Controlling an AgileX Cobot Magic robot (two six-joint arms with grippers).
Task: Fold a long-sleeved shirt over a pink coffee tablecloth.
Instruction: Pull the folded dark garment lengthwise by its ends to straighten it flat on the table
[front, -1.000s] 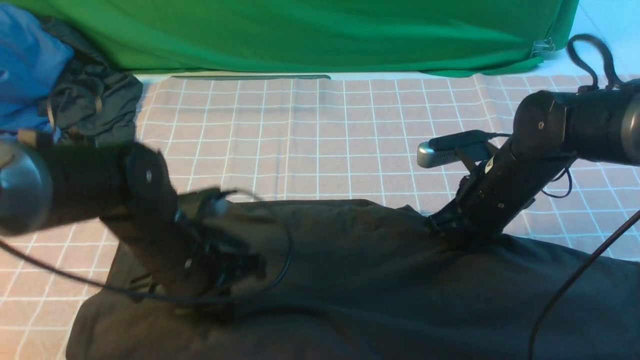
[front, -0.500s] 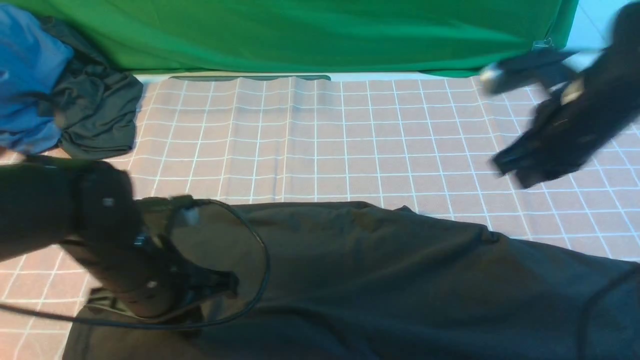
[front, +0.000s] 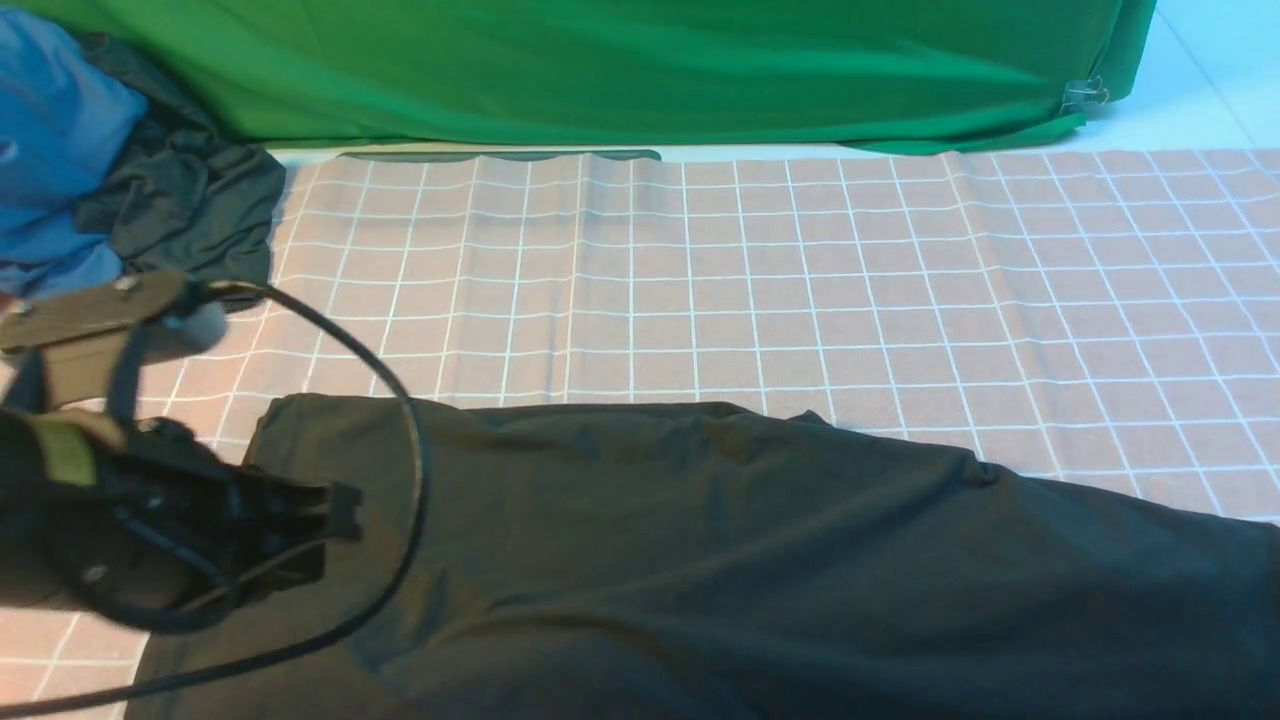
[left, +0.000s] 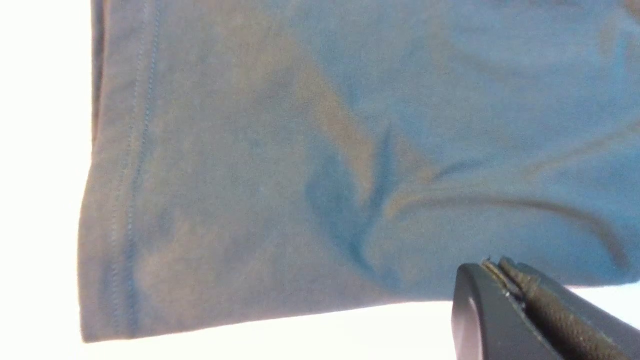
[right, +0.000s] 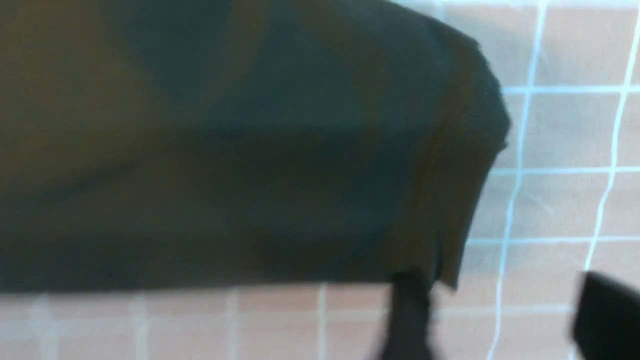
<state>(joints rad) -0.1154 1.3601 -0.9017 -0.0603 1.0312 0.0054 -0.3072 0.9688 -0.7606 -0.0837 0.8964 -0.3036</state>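
The black long-sleeved shirt (front: 750, 560) lies spread across the near part of the pink coffee tablecloth (front: 700, 280), its far edge running roughly straight from left to right. My left gripper (front: 335, 515) hovers over the shirt's left end, shut with nothing in it. In the left wrist view the closed jaws (left: 492, 265) sit by the edge of the shirt (left: 300, 150), near a stitched hem. The right arm is out of the front view. In its wrist view, blurred, the right gripper (right: 500, 320) stands open over the tablecloth (right: 560, 130) beside a corner of the shirt (right: 225, 150).
A green cloth (front: 640, 70) hangs along the back, with a metal clip (front: 1085, 95) at its right end. A blue garment (front: 50, 150) and a dark grey-green garment (front: 190, 220) lie bunched at the far left. The left arm's cable (front: 410, 450) loops over the shirt.
The right gripper let go of the shirt's far edge, opened and swung up and right, out of the front view. The left arm drew back to the left. The shirt has settled flat.
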